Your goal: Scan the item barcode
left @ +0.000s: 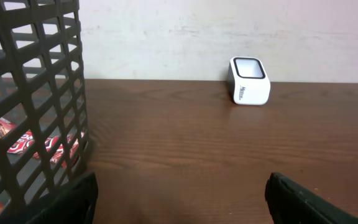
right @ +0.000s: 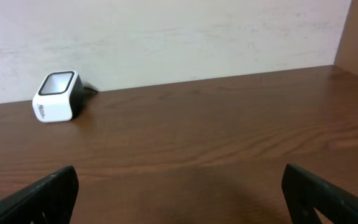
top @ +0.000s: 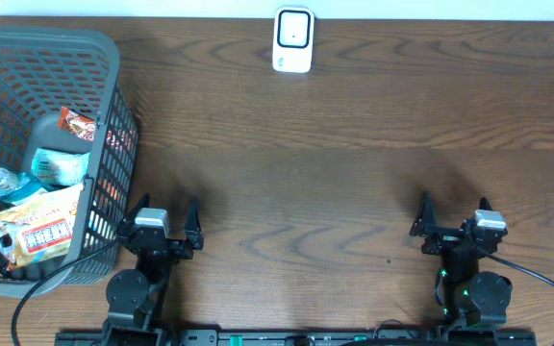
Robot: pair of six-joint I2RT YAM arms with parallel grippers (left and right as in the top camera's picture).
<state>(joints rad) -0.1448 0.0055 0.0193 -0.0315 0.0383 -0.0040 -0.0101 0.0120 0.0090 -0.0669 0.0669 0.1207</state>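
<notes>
The white barcode scanner [top: 293, 40] stands at the far edge of the table, also in the left wrist view [left: 249, 82] and the right wrist view [right: 58, 96]. Several packaged items lie in the grey basket [top: 46, 40] at the left: an orange snack packet [top: 37, 229], a red packet [top: 77, 123], a teal pack [top: 61, 168] and a water bottle [top: 10, 183]. My left gripper [top: 168, 208] [left: 182, 190] rests open and empty beside the basket's near right corner. My right gripper [top: 453, 210] [right: 180, 183] rests open and empty at the near right.
The basket's mesh wall [left: 36, 93] fills the left of the left wrist view, with red packets showing through it. Brown wooden table [top: 354, 173] stretches between the grippers and the scanner. A pale wall [right: 179, 31] runs behind the scanner.
</notes>
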